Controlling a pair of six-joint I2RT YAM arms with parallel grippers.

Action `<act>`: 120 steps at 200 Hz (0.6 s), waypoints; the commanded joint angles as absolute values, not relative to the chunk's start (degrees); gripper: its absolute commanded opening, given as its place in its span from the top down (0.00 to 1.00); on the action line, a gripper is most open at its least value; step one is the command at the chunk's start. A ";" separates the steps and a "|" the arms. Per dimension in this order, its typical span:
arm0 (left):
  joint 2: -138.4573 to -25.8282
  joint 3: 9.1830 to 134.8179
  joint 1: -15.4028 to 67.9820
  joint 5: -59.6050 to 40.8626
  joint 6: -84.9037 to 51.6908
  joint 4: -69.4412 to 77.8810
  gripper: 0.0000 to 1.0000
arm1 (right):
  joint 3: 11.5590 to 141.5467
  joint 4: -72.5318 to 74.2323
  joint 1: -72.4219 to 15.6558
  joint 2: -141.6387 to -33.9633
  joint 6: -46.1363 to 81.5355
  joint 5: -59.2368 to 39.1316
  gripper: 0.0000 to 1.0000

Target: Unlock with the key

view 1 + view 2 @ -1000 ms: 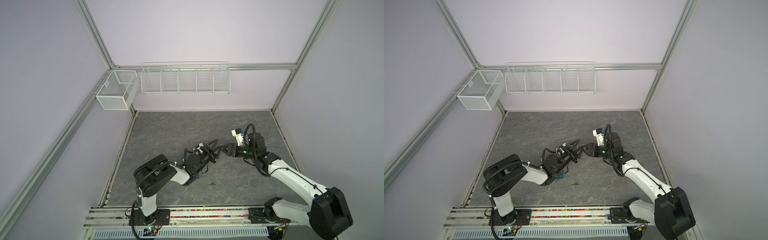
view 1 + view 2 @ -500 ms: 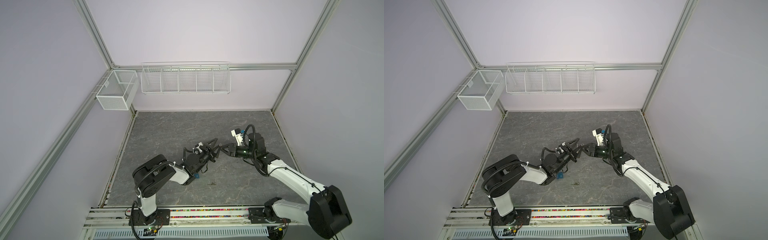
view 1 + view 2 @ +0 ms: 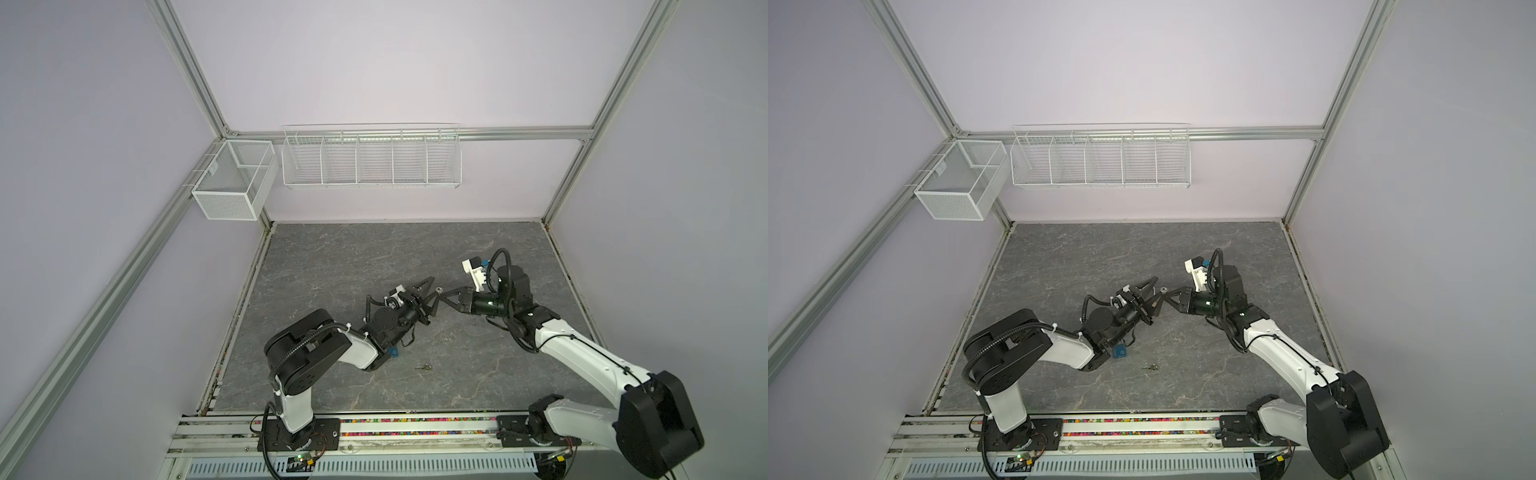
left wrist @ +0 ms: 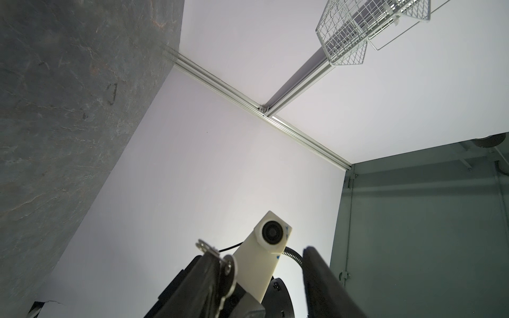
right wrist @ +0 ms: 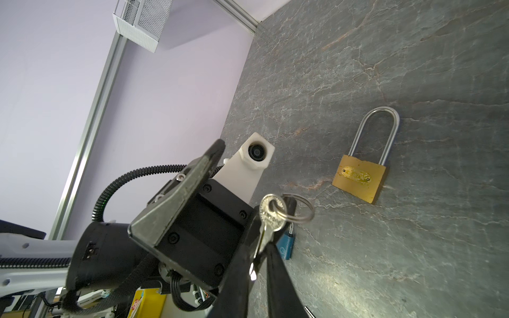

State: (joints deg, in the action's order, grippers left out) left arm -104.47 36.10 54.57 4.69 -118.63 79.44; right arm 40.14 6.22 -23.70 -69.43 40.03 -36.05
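A silver key (image 5: 271,217) on a split ring (image 5: 298,208) hangs above the table between the two arms, small in both top views (image 3: 437,289) (image 3: 1163,289). My right gripper (image 5: 263,245) (image 3: 441,294) is shut on the key's blade. My left gripper (image 3: 432,296) (image 4: 259,253) is open; the key's head (image 4: 228,264) rests against one of its fingers. A brass padlock (image 5: 359,179) with a long closed shackle lies flat on the table beyond the key. A small blue padlock (image 5: 286,245) (image 3: 393,353) lies by the left arm.
A second small key (image 3: 424,367) (image 3: 1150,367) lies loose on the grey stone table (image 3: 374,257) in front of the arms. A white mesh box (image 3: 232,183) and a white wire rack (image 3: 370,160) hang on the walls at the back.
My right gripper has moved a little toward the left gripper and its jaws have closed on the key's blade. The left gripper stays open in place.
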 commanded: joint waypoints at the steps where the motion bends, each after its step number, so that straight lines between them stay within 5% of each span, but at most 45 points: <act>1: -102.92 35.60 54.16 4.84 -123.40 81.13 0.49 | 39.90 6.16 -23.27 -68.35 39.67 -36.49 0.89; 53: -103.04 35.64 54.03 4.39 -122.70 81.12 0.50 | 39.90 5.63 -23.03 -68.10 39.47 -36.41 0.93; 120: -103.42 35.77 54.04 3.44 -121.90 81.13 0.75 | 40.85 4.01 -22.71 -66.99 38.70 -35.97 0.93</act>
State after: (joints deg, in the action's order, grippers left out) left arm -104.44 36.10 54.37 4.43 -118.63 79.46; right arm 40.16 5.30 -23.20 -68.53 39.83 -36.01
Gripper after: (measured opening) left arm 0.277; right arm 0.069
